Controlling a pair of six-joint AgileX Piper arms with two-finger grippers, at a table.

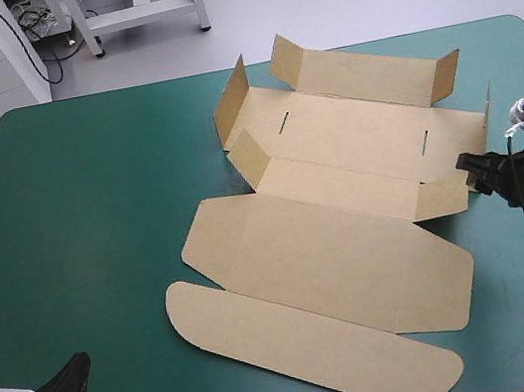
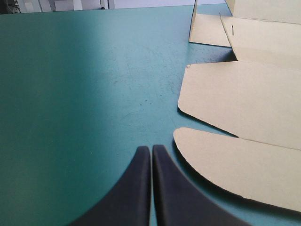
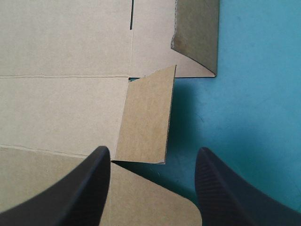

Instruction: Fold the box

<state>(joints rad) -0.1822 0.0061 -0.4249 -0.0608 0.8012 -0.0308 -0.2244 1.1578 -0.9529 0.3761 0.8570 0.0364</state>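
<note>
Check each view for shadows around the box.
High view: even light, thin shadows along the box edges. Left wrist view: narrow shadow under the rounded flap beside the shut left pincer. Right wrist view: the raised flap shades the teal-green cover inside the open right pincer.

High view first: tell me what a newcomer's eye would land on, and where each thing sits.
The brown box sprawls across the middle of the teal-green table, far walls raised, lid flat toward the near edge. The right gripper stands open at the box's right end, a raised flap just ahead; the left gripper sits shut beside the lid's rounded flap.
</note>
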